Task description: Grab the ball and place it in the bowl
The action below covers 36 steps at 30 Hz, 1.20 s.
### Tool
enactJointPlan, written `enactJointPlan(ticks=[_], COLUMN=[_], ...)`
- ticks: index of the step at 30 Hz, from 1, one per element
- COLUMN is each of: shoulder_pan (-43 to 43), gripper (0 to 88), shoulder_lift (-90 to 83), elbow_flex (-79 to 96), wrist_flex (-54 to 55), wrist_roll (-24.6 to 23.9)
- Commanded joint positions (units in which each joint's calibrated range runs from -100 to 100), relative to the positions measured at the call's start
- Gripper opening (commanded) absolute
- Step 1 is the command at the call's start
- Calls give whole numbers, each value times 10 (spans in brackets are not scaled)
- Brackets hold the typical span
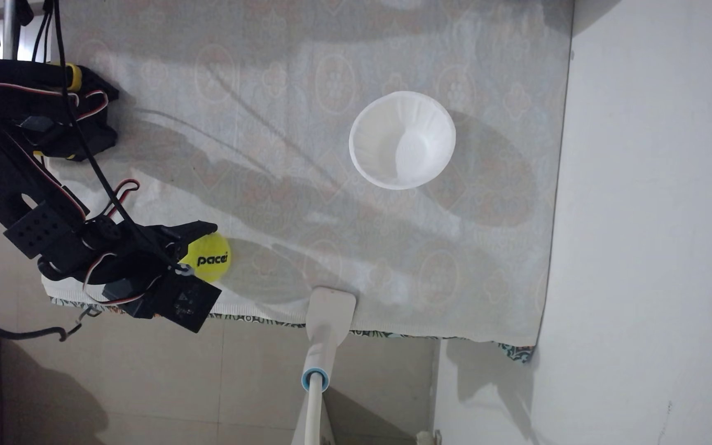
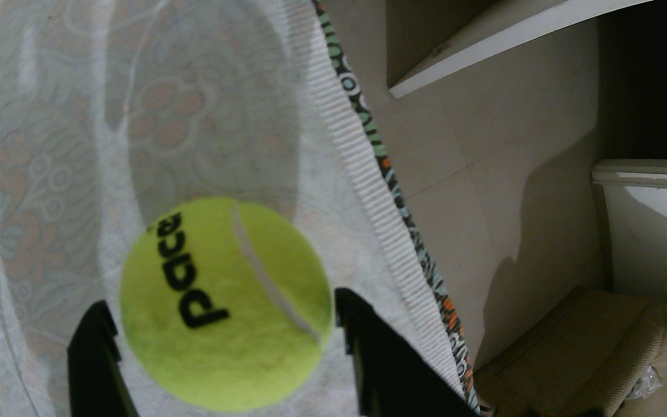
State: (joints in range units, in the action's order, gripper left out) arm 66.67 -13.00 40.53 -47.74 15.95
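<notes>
Wrist view: fingers [image 2: 219, 316] spread wide, straddling ball [image 2: 223, 300], not yet clamped | ball on cloth-covered counter [image 1: 388, 256] near its edge, bowl [image 1: 401, 139] well apart | close evenly across ball's widest part before lifting.

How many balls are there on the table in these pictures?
1. The ball lies near the cloth's bottom edge in the fixed view, between the fingers of the gripper, left of the empty bowl. The arm could hide another.
</notes>
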Motion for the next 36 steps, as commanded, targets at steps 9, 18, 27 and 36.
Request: enactJointPlan(ticks=[9, 18, 27, 36], shoulder_pan=[-7, -10, -8, -15], gripper=[342, 302, 193, 109], shoulder_lift=[24, 47, 67, 50], elbow_flex=[-14, -24, -71, -70], wrist_flex=[34, 33, -33, -54], wrist_roll=[-3, -10, -5, -1])
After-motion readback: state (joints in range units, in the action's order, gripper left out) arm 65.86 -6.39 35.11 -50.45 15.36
